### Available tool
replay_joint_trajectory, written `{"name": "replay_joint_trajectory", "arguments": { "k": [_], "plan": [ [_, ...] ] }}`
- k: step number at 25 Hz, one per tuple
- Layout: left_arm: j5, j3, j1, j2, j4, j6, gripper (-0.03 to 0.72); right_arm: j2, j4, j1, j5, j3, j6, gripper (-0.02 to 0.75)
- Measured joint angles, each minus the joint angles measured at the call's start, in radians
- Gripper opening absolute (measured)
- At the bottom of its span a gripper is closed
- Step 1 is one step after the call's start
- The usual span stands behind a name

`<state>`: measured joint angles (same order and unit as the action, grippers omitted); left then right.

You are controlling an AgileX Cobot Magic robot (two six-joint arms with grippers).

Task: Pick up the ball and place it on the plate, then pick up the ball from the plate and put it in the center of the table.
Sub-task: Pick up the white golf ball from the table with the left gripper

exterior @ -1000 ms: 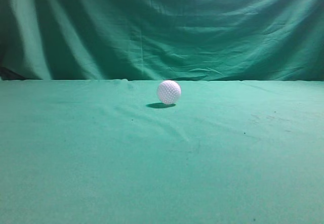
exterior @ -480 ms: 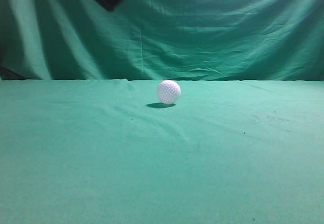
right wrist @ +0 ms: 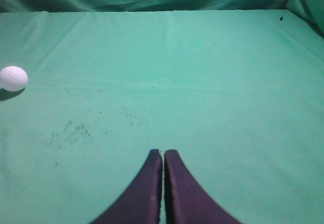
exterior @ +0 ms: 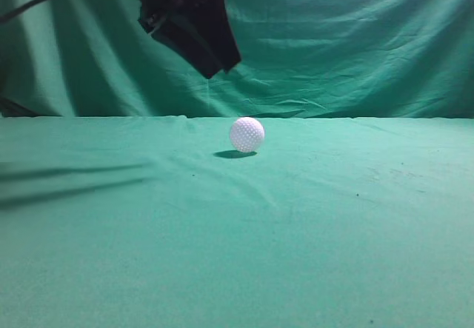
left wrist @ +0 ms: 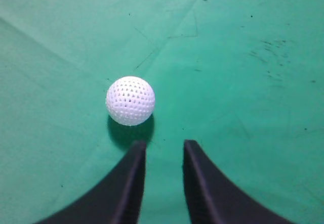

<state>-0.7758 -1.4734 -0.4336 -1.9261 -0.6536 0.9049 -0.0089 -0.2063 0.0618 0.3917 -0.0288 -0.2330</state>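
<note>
The white dimpled ball (exterior: 246, 135) rests on the green cloth table (exterior: 237, 232) near its far edge. It also shows in the left wrist view (left wrist: 130, 100) and at the left of the right wrist view (right wrist: 13, 78). My left gripper (left wrist: 163, 144) is open and empty, hovering above the table with the ball just ahead of its left fingertip; in the exterior view its black body (exterior: 194, 26) hangs above and left of the ball. My right gripper (right wrist: 163, 153) is shut and empty, far right of the ball. No plate is in view.
The draped green backdrop (exterior: 333, 39) stands behind the table's far edge. Arm shadows lie on the cloth at the left (exterior: 67, 183). Small dark specks mark the cloth (right wrist: 71, 133).
My left arm has come down and to the right into the exterior view, from the top edge to just above and left of the ball. The ball has not moved.
</note>
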Motion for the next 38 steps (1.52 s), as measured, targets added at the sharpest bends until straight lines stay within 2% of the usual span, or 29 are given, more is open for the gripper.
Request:
{"name": "replay_joint_trajectory", "arguments": {
  "k": [3,5,6,15,23,27,29,30,31,33,36,38],
  "plan": [
    [-0.007,-0.049,-0.009,-0.036,0.000,0.000,0.512,0.000,0.000,0.000,0.000,0.000,0.000,0.000],
    [-0.001,-0.070,-0.027,-0.057,0.002,0.000,0.624,0.000,0.000,0.000,0.000,0.000,0.000,0.000],
    [0.008,-0.078,-0.037,-0.067,0.002,0.000,0.652,0.000,0.000,0.000,0.000,0.000,0.000,0.000],
    [0.047,-0.172,-0.058,-0.201,0.025,-0.016,0.645,0.000,0.000,0.000,0.000,0.000,0.000,0.000],
    [0.056,-0.208,-0.058,-0.268,0.171,-0.102,0.645,0.000,0.000,0.000,0.000,0.000,0.000,0.000],
    [0.071,-0.210,-0.058,-0.279,0.175,-0.112,0.645,0.000,0.000,0.000,0.000,0.000,0.000,0.000],
    [0.071,-0.210,-0.058,-0.279,0.174,-0.114,0.578,0.000,0.000,0.000,0.000,0.000,0.000,0.000],
    [0.071,-0.210,-0.058,-0.279,0.174,-0.114,0.588,0.000,0.000,0.000,0.000,0.000,0.000,0.000],
    [0.073,-0.210,-0.058,-0.279,0.167,-0.114,0.544,0.000,0.000,0.000,0.000,0.000,0.000,0.000],
    [0.073,-0.210,-0.058,-0.279,0.147,-0.116,0.536,0.000,0.000,0.000,0.000,0.000,0.000,0.000],
    [0.075,-0.210,-0.058,-0.279,0.141,-0.116,0.426,0.000,0.000,0.000,0.000,0.000,0.000,0.000],
    [0.075,-0.210,-0.058,-0.279,0.141,-0.116,0.316,0.000,0.000,0.000,0.000,0.000,0.000,0.000]
  ]
}}
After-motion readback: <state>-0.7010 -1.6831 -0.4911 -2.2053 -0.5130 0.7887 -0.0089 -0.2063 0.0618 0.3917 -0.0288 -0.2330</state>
